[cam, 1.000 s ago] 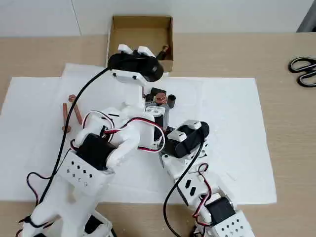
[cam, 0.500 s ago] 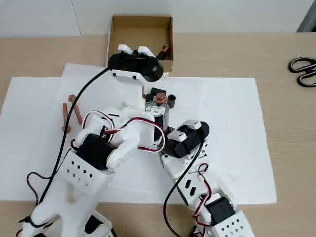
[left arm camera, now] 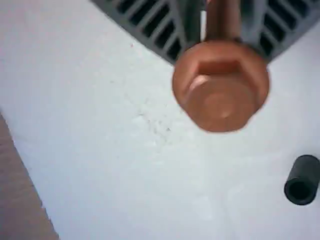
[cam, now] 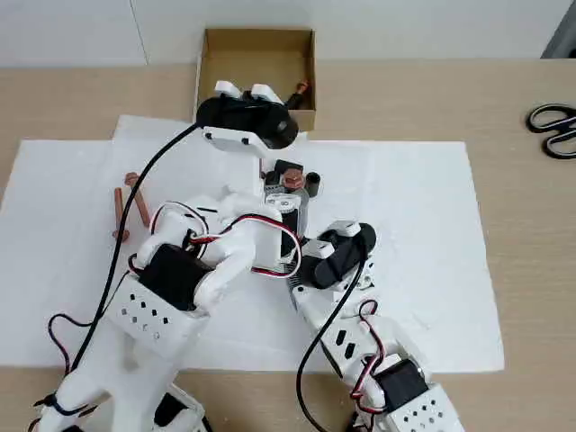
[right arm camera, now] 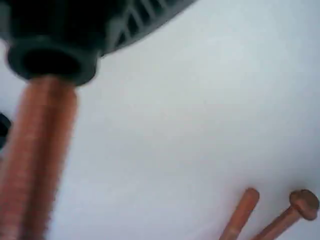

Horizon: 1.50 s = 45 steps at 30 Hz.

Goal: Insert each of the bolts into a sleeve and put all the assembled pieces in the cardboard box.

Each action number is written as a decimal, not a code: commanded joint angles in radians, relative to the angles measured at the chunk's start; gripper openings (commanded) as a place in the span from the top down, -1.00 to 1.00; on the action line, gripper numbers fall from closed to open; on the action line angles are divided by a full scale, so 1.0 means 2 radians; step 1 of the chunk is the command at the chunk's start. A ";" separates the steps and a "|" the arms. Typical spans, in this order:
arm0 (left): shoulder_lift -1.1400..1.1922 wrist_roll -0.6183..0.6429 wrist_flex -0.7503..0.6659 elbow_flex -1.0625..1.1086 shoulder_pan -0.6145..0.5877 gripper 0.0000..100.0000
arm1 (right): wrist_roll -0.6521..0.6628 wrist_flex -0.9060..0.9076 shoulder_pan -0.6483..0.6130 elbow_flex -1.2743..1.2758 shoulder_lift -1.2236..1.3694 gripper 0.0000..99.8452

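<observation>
Bolt [left arm camera: 220, 87]: pinched tight in left gripper [cam: 288, 175], head facing wrist camera, above paper [cam: 414, 225].
Sleeve [right arm camera: 50, 57]: gripped by right gripper [cam: 293, 211], bolt shaft meets its mouth.
Spare sleeve [left arm camera: 302, 179]: on paper, nearby.
Box [cam: 212, 63]: beyond both arms.

bolt [left arm camera: 220, 87] copper | sleeve [right arm camera: 50, 65] probably black | sheet [cam: 423, 225] white | box [cam: 256, 33] brown

2 white plastic arms [cam: 144, 315] with black servo motors [cam: 245, 121] and red, black cables [cam: 147, 175]
</observation>
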 commanded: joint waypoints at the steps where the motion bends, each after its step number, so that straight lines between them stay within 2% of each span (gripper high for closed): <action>1: -0.005 0.002 -0.018 -0.012 -0.001 0.99 | -0.004 -0.002 -0.003 -0.023 -0.010 0.99; 30: -0.002 0.001 -0.018 -0.012 -0.002 0.99 | -0.004 0.030 -0.002 -0.038 -0.043 0.99; 37: -0.002 0.002 -0.018 -0.007 -0.021 0.99 | -0.005 0.059 -0.001 -0.060 -0.043 0.99; 45: -0.005 0.001 -0.049 0.026 -0.011 0.99 | -0.005 0.059 -0.003 -0.061 -0.043 0.99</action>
